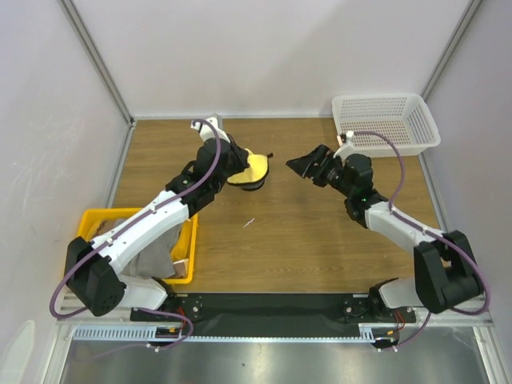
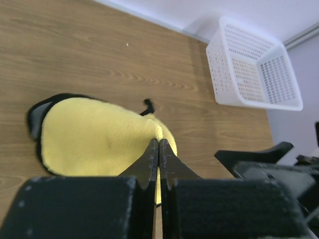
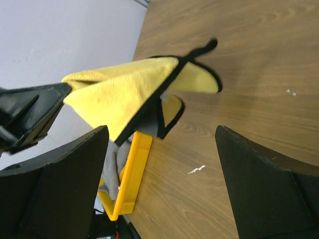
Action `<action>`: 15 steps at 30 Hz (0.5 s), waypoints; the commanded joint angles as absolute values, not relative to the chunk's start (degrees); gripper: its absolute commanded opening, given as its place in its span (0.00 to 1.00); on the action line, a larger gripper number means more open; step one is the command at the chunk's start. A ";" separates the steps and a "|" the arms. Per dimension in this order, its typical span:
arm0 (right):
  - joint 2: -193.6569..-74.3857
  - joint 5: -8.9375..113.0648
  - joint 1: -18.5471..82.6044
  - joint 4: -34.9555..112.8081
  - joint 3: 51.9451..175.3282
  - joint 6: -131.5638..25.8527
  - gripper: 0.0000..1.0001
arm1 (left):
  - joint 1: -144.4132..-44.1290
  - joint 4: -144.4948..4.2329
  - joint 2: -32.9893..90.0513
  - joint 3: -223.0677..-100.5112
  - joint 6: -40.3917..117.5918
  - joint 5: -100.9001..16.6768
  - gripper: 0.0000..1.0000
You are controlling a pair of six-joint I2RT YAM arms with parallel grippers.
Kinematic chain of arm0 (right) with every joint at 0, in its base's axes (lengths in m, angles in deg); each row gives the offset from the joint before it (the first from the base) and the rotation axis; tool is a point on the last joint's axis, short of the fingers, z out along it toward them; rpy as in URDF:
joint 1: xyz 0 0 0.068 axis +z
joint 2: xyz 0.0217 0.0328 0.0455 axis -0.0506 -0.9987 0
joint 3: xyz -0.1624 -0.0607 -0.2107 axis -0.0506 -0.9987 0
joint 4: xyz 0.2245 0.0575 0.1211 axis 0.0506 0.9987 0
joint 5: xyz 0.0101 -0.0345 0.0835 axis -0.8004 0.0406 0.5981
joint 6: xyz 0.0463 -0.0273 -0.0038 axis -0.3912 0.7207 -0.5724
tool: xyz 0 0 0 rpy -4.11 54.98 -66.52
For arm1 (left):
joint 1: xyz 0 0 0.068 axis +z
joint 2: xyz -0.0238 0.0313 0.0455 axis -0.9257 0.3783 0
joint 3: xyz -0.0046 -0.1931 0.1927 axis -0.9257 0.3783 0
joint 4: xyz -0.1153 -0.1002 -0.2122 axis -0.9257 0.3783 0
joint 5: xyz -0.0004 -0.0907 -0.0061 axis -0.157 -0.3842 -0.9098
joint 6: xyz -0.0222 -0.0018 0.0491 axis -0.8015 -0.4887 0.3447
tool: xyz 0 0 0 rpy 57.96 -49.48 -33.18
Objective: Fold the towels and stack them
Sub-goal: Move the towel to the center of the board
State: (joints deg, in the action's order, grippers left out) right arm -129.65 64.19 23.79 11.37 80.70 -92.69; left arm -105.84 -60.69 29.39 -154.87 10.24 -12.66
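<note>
Top external: grey towel [image 1: 150,258] in tray [image 1: 191,240]

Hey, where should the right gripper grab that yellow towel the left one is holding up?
Pinch the black-trimmed edge of the yellow towel near its free corner, coming from the right. The left gripper holds the opposite tip, and that edge hangs facing the open right gripper.

The left arm [image 1: 152,216] hides most of the grey towel [image 1: 157,260] in the yellow tray [image 1: 94,216]; a pale speck [image 1: 250,222] near the tray is unidentifiable.
</note>
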 commanded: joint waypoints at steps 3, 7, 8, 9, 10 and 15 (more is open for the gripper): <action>-135.02 64.63 24.08 0.73 81.16 -100.53 0.89 | -106.97 -64.60 30.64 -154.13 7.73 -12.85 0.00; -139.15 65.86 24.52 -1.04 82.21 -103.25 0.85 | -106.97 -63.54 30.21 -153.17 8.08 -12.05 0.00; -139.86 65.95 25.22 -1.65 82.39 -103.87 0.84 | -107.06 -64.07 30.03 -152.30 7.65 -12.23 0.00; -140.56 65.69 25.66 -2.44 82.65 -105.00 0.83 | -107.06 -64.51 29.94 -151.94 7.47 -12.40 0.00; -142.13 65.69 26.27 -2.71 83.00 -105.71 0.83 | -107.06 -64.86 29.68 -151.24 7.29 -12.67 0.00; -145.93 65.52 29.26 -4.46 83.36 -110.37 0.81 | -107.06 -64.86 29.94 -151.06 7.29 -12.32 0.00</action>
